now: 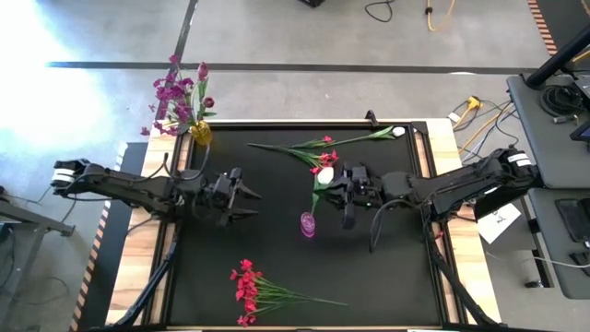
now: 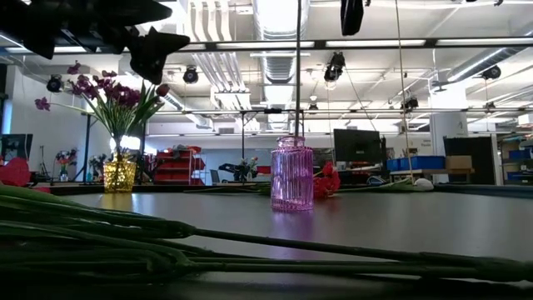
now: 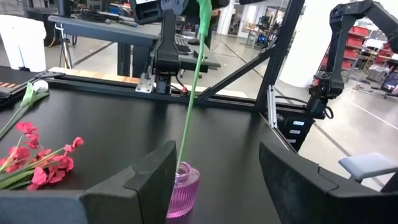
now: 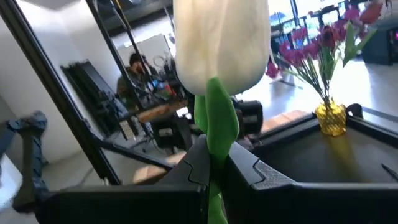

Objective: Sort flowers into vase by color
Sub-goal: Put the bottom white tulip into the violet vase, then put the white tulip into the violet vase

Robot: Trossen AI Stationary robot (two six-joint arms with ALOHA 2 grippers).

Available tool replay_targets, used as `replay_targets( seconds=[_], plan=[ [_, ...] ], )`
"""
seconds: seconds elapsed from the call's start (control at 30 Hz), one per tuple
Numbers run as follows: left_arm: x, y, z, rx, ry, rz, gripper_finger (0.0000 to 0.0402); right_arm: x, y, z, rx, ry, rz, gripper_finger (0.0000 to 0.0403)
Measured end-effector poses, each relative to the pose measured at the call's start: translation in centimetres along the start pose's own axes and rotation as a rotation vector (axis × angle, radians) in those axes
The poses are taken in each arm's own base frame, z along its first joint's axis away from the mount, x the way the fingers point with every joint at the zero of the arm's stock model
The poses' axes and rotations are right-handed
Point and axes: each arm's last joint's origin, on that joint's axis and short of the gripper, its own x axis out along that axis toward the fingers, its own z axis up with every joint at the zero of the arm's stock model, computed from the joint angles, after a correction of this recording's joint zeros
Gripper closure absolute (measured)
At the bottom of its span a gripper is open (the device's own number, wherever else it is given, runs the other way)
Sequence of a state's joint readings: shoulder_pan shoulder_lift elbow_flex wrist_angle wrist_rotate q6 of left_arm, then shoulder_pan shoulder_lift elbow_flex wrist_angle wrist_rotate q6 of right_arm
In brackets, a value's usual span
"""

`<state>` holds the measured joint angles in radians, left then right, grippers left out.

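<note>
Left tool: the left arm's tool (image 1: 247,203) hangs over the left half of the black table (image 1: 387,277), its two dark fingers (image 3: 146,177) spread wide with nothing between them, pointed toward the pink vase.
Yellow vase: a small yellow glass vase (image 1: 200,133) stands at the table's far left corner, holding the purple-magenta sprays (image 1: 175,97) and a dark red bud (image 1: 203,70).
Red-pink bunch: a cluster of red-pink artificial flowers on thin green stems (image 1: 251,290) lies flat near the front edge, left of centre.
Pink vase: a ribbed pink glass vase (image 1: 307,224) stands upright near the table's middle, between the two tools.
Held flower: a white tulip-like bud on a green stem (image 1: 324,174) is tilted over the pink vase; the left wrist view shows its stem's lower end inside the vase mouth.
Loose stems: more red-pink blossoms (image 1: 324,157) and a second white bud with long leaves (image 1: 397,132) lie toward the table's far edge, right of centre.
Right tool: the right arm's tool (image 1: 343,184) sits just right of the pink vase, its fingers closed on the held flower's stem just below the bud.
</note>
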<state>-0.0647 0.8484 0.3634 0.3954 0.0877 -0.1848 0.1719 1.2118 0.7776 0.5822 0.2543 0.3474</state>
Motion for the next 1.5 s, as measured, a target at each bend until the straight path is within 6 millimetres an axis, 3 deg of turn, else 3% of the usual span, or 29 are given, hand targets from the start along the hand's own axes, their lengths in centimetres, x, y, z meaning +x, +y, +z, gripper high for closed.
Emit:
replay_targets(
  seconds=[0.23,0.37,0.5,0.77,0.9,0.97,1.03,1.2,1.37,1.5],
  plan=[
    [-0.1,0.0,0.1,0.014,-0.002,0.001,0.0187,-0.1,-1.0,-1.4,-0.059,0.157,-0.070,0.0368],
    [-0.2,0.0,0.2,0.023,-0.007,0.000,0.0187,0.1,-1.0,-1.4,-0.086,0.259,-0.107,0.0309],
    [-0.5,-0.1,0.2,0.022,0.015,0.004,0.0187,-0.3,-1.1,-0.6,-0.132,0.502,-0.208,0.0244],
    [-0.7,0.0,0.1,0.026,0.057,0.040,0.0187,-3.5,-1.2,1.1,-0.131,0.989,-0.401,0.0191],
    [-0.7,0.1,-0.2,0.037,0.079,0.043,0.0187,-5.4,-1.5,1.6,-0.125,1.130,-0.524,0.0187],
    [-0.7,0.1,-0.2,0.048,0.082,0.043,0.0187,-6.1,-2.1,1.8,-0.155,1.104,-0.639,0.0189],
    [-0.7,0.1,-0.2,0.069,0.082,0.042,0.0187,-6.5,-3.2,1.9,-0.149,1.042,-0.756,0.0195],
    [-0.7,0.1,-0.1,0.126,0.080,0.053,0.0187,-7.3,-7.3,0.9,0.049,0.968,-0.937,0.0223],
    [-0.7,0.1,-0.2,0.137,0.080,0.063,0.0187,-6.6,-13.8,-0.3,0.297,0.683,-1.114,0.0252],
    [-0.6,0.1,-0.1,0.112,0.067,0.062,0.0187,-6.0,-19.5,-1.2,0.415,0.426,-1.106,0.0265]
  ],
)
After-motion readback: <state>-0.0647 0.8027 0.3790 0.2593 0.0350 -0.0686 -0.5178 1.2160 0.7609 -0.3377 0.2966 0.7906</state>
